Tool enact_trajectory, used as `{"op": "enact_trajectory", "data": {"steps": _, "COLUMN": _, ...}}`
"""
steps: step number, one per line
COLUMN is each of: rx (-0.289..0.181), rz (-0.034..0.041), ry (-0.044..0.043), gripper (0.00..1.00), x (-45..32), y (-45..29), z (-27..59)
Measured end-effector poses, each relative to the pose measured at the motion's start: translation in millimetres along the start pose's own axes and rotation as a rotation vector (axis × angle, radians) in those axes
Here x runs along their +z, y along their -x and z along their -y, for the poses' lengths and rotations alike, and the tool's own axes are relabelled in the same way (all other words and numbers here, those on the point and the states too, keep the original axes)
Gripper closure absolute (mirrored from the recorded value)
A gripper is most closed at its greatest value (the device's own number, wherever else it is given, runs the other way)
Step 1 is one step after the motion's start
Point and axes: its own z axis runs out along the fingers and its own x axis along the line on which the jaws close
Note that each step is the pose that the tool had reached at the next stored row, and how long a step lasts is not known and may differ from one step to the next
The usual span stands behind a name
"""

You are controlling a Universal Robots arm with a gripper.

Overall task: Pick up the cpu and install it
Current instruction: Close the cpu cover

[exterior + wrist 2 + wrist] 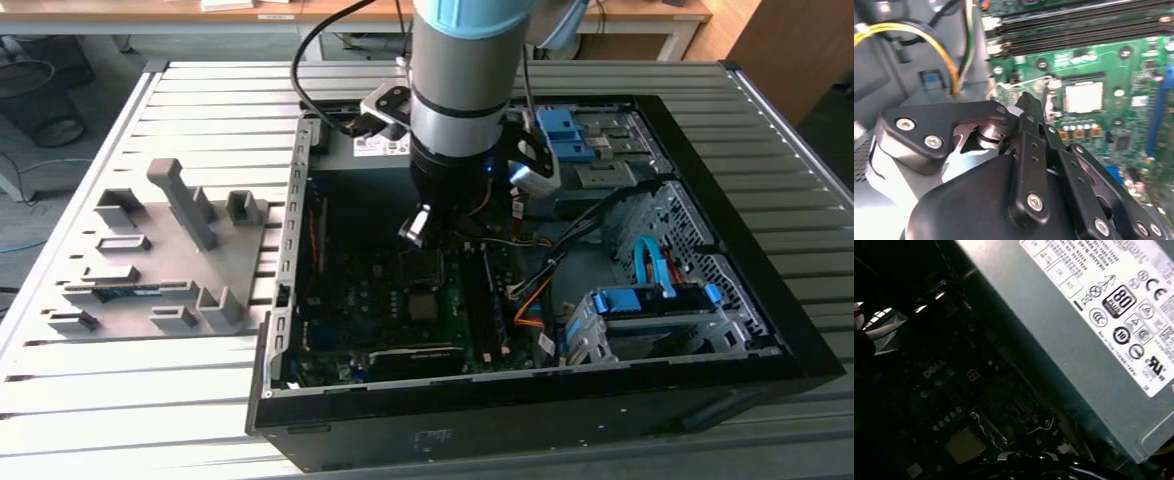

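Cpu (1083,97) pale silvery square, apparently seated in motherboard (1134,75) socket (fingers (1029,107) pinched together, empty).

The setting is presenting as a robotics laboratory or technical workshop. A ribbed light-grey metal work table (187,90) is carrying an open black desktop computer case (534,400) and a grey moulded parts fixture (160,250). Pale wooden desks (641,12) are standing along the far edge, with loose cables (27,150) trailing over a grey floor (74,170).
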Motion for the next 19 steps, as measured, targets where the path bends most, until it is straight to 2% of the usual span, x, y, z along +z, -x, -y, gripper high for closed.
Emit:
{"op": "enact_trajectory", "data": {"steps": 6, "rx": -0.001, "rz": -0.0849, "ry": -0.0694, "gripper": 0.90, "x": -0.1, "y": -0.1, "z": -0.1}}
{"op": "enact_trajectory", "data": {"steps": 8, "rx": -0.001, "rz": -0.1092, "ry": -0.0894, "gripper": 0.90, "x": 0.1, "y": -0.1, "z": -0.1}}
{"op": "enact_trajectory", "data": {"steps": 15, "rx": -0.001, "rz": -0.1105, "ry": -0.0903, "gripper": 0.90, "x": -0.1, "y": -0.2, "z": -0.1}}
{"op": "enact_trajectory", "data": {"steps": 17, "rx": -0.001, "rz": -0.1099, "ry": -0.0898, "gripper": 0.90, "x": -4.7, "y": -0.1, "z": -0.3}}
{"op": "enact_trajectory", "data": {"steps": 19, "rx": -0.001, "rz": -0.1097, "ry": -0.0896, "gripper": 0.90, "x": -14.0, "y": 0.3, "z": -0.8}}
